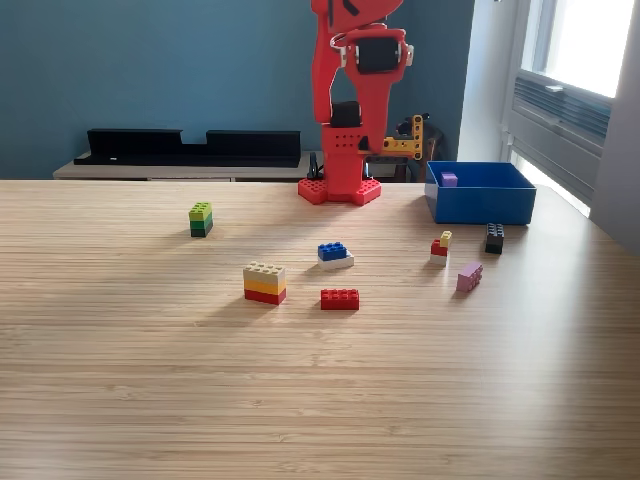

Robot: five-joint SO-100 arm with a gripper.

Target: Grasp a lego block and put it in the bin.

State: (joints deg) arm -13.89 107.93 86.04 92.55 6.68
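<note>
Barely started by the look of it: one purple block [449, 179] lies in the blue bin [480, 205] at the exterior view's right, seven blocks or stacks sit on the tabletop [150, 380], arm [350, 100] upright, end effector low near the base, state unknown.

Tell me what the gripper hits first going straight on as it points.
The tabletop by the base: the arm stands folded above its base and the frame's top edge cuts it off, but the gripper points nearly straight down.
</note>
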